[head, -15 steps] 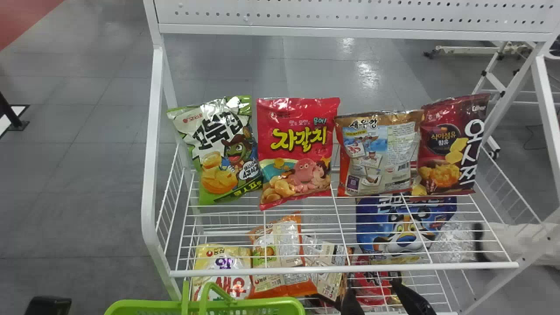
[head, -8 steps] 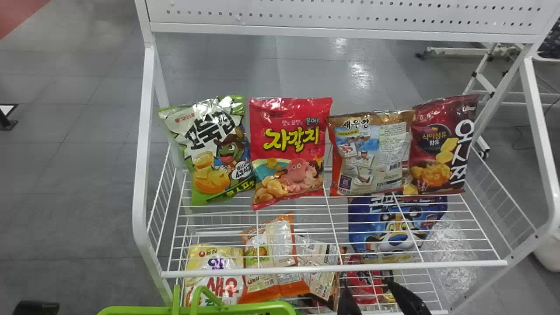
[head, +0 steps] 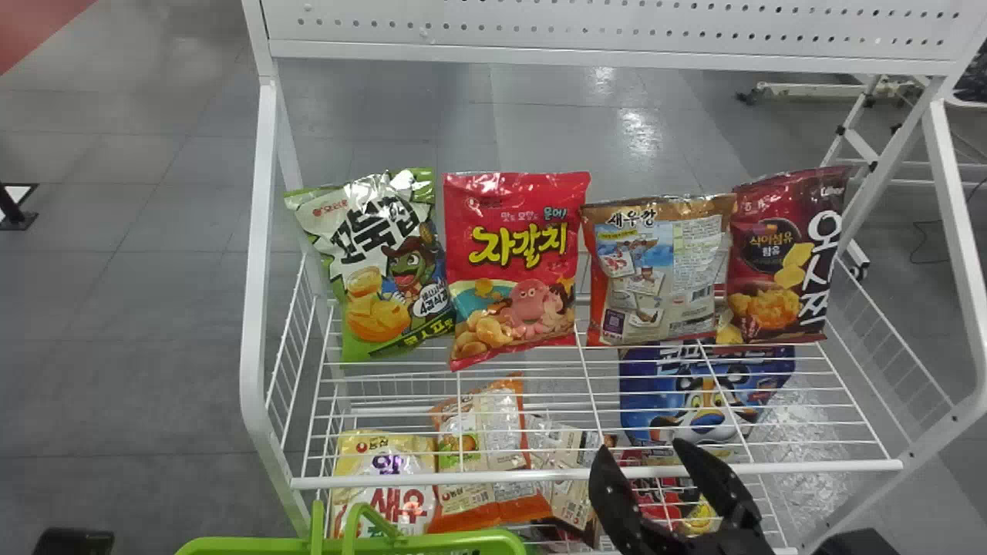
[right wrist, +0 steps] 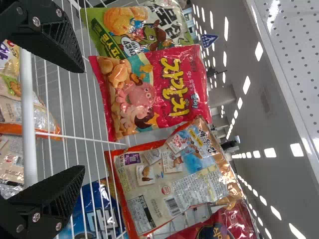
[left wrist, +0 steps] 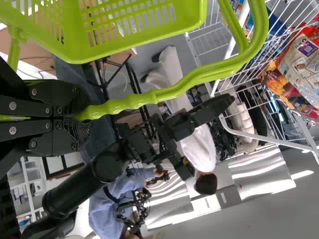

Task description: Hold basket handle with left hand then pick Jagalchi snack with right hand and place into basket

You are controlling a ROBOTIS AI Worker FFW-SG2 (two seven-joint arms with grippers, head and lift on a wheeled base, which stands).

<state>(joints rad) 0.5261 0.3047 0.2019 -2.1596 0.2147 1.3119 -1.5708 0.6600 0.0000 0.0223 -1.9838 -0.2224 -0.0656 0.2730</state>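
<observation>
Right claw (head: 640, 449) farther into view

Basket (head: 439, 544) cut off by head view's bottom edge, lower bags (head: 501, 451) partly hidden (behind shelf rail (head: 463, 478))

I count four along the upper row: one green-and-white bag (head: 378, 262), one Jagalchi snack (head: 517, 266), one brown-backed bag (head: 659, 270) and one maroon bag (head: 783, 266). Lower down I make out at least five lower bags (head: 385, 470), partly hidden. I also count one white rack (head: 253, 324) and one green basket (head: 439, 543).
</observation>
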